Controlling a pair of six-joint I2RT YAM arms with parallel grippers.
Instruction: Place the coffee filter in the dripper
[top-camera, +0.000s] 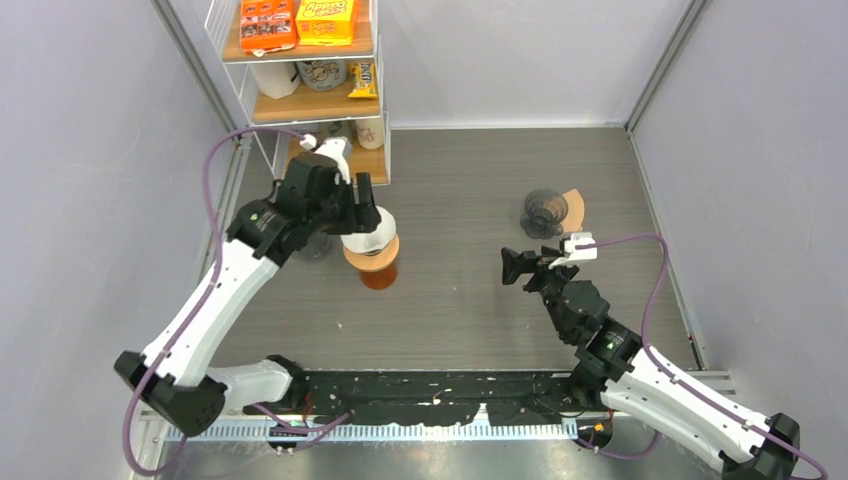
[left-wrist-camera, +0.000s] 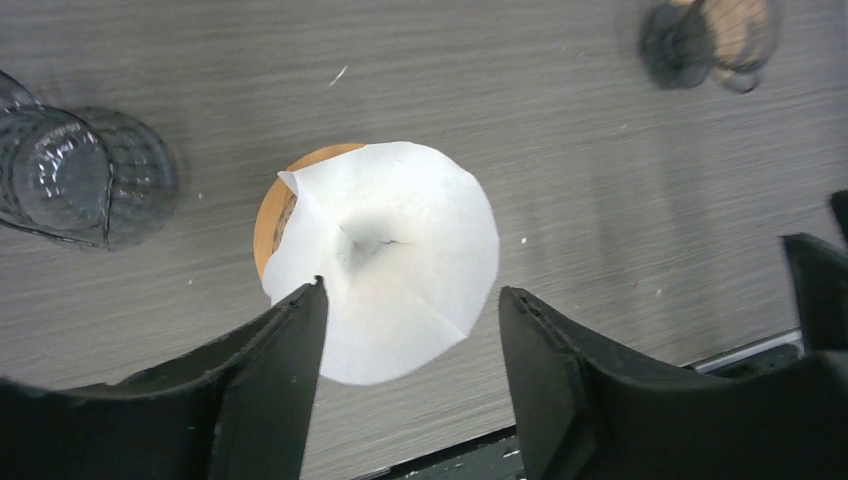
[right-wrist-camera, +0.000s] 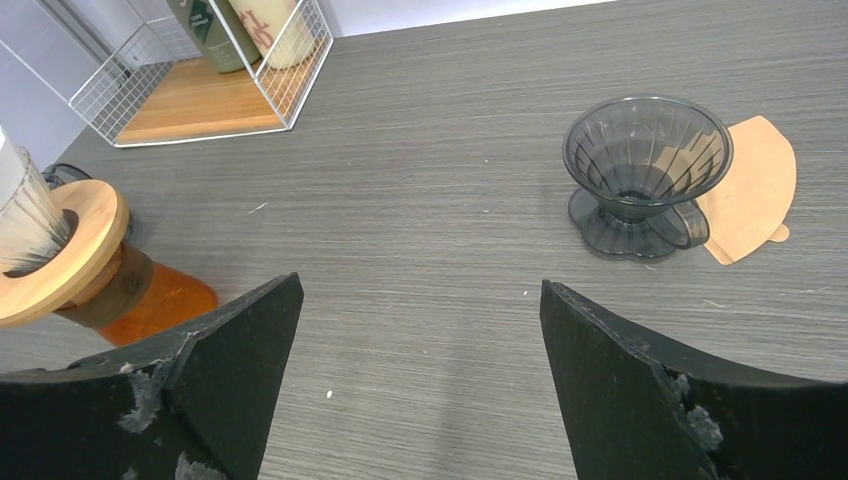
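A white paper coffee filter (left-wrist-camera: 385, 255) sits opened as a cone in a dripper with a wooden collar (left-wrist-camera: 268, 215) on an orange glass carafe (top-camera: 379, 274). My left gripper (left-wrist-camera: 410, 300) is open and empty just above the filter, with one finger near the paper's edge on each side. It also shows in the top view (top-camera: 362, 205) over the filter (top-camera: 369, 231). My right gripper (top-camera: 514, 266) is open and empty above bare table. A second, dark smoked dripper (right-wrist-camera: 645, 160) stands empty at the right, with a brown filter (right-wrist-camera: 755, 185) lying flat beside it.
A clear glass (left-wrist-camera: 60, 175) stands left of the carafe. A wire shelf rack (top-camera: 300, 80) with boxes and bottles stands at the back left, and its base shows in the right wrist view (right-wrist-camera: 200, 90). The enclosure's walls lie on both sides.
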